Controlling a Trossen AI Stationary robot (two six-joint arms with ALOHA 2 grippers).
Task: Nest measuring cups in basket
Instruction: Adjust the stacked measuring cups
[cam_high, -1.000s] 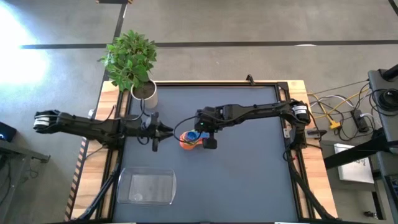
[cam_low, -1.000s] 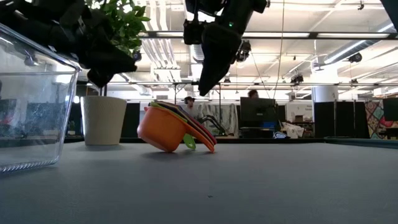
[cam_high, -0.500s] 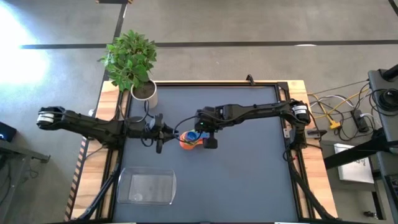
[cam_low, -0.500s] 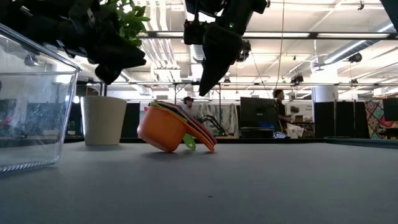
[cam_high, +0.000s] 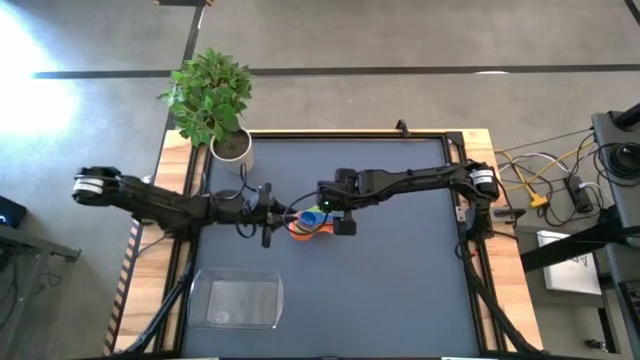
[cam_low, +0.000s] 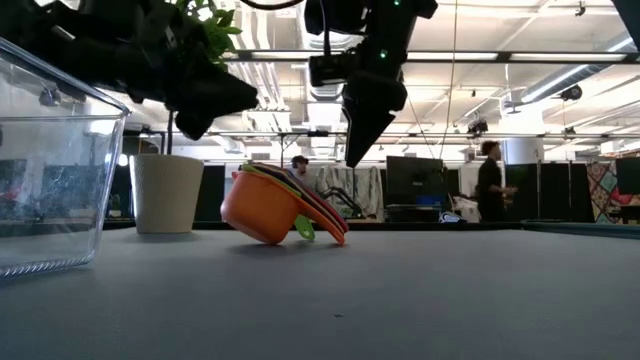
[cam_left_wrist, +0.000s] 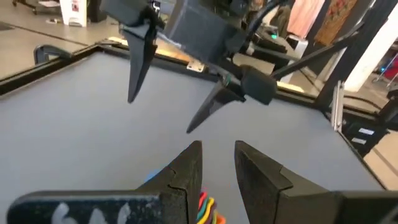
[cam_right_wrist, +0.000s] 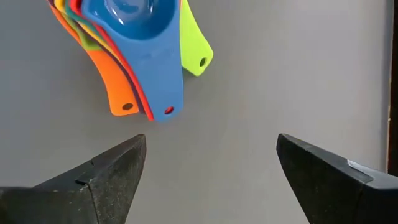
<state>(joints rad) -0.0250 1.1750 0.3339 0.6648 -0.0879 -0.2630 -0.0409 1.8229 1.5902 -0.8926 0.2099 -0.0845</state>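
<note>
The measuring cups (cam_high: 308, 223) sit already nested in one stack near the middle of the table (cam_high: 400, 290), tipped on their side, orange outermost and light blue innermost, with the handles fanned out. In the low view the stack (cam_low: 283, 206) leans on the orange cup's wall. The basket (cam_high: 236, 301) lies well apart, at the near left corner of the table, and we see nothing in it.

The right gripper (cam_high: 340, 213) hangs above and just right of the stack, fingers spread wide; its wrist view shows the handles (cam_right_wrist: 152, 87) beyond the open gap, nothing held. The left gripper (cam_high: 268, 218) is just left of the stack, also raised off the table, its fingers (cam_left_wrist: 186, 174) parted by a narrow gap, with only a sliver of coloured cup rims showing below them. It holds nothing that we can see.

Risks, as we judge them:
- Both grippers crowd one small stack, so a collision between them seems the first hazard.
- The tilted stack could roll or skid if nudged on the orange wall.
- A pinch on one handle alone may lift a single cup and un-nest the rest (the green handle already splays aside).
- The carry to the basket is long; a loose grip could shed cups on the way.

The plant pot (cam_high: 233, 148) stands at the far left.
</note>
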